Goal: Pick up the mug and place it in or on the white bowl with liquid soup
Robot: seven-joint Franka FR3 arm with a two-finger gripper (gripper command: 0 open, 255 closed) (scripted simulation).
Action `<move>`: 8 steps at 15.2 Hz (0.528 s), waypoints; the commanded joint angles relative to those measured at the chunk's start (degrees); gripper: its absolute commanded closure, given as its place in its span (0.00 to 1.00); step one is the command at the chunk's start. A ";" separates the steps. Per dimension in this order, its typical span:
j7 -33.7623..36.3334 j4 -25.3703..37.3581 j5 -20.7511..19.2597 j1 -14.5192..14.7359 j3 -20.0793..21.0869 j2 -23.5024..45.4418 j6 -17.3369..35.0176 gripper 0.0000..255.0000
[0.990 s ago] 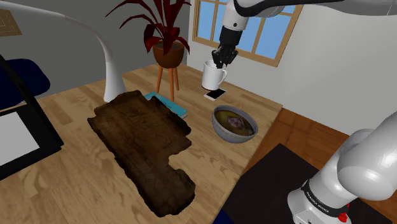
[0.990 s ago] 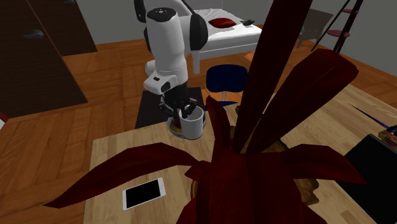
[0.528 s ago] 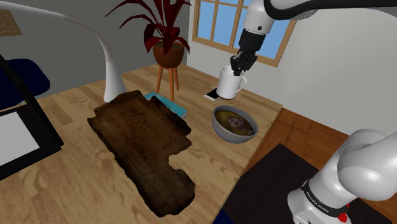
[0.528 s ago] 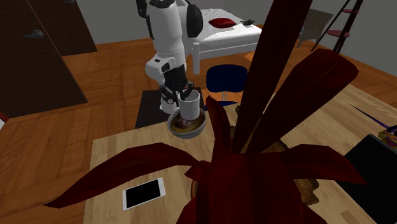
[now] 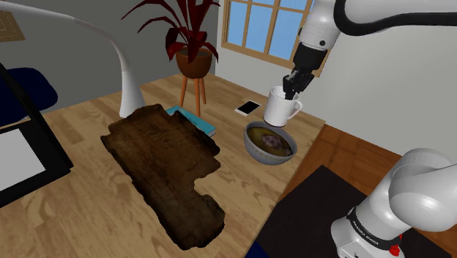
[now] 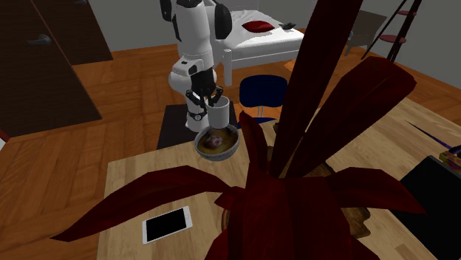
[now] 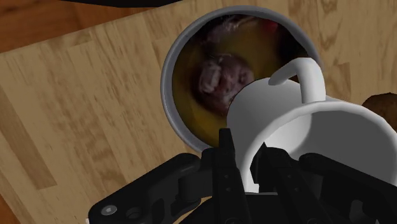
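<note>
- While the claw (image 7: 243, 167) pinches the mug (image 7: 305, 127) by its rim wall, one finger inside and one outside, the mug hangs in the air with its handle on the side away from the fingers.
- Mug: plain white, prob. stiff and glossy, so slippery. Likely light when empty and would chip if dropped. Rim pinch looks ok; the handle is the other place to grab.
- Just below: pale bowl (image 7: 167, 83) w/ brownish soup and a dark lump. Mug is partly over its rim, not touching.
- Bowl stands on the wood table (image 5: 88, 205), near its edge.
- Further off: phone (image 5: 248, 108), screen blank.
- Writing: none on mug or bowl. Lettering on the arm base (image 5: 370, 229) is too small to read.
</note>
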 commanded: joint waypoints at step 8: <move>-0.34 -7.13 0.32 0.12 0.25 -0.22 6.94 1.00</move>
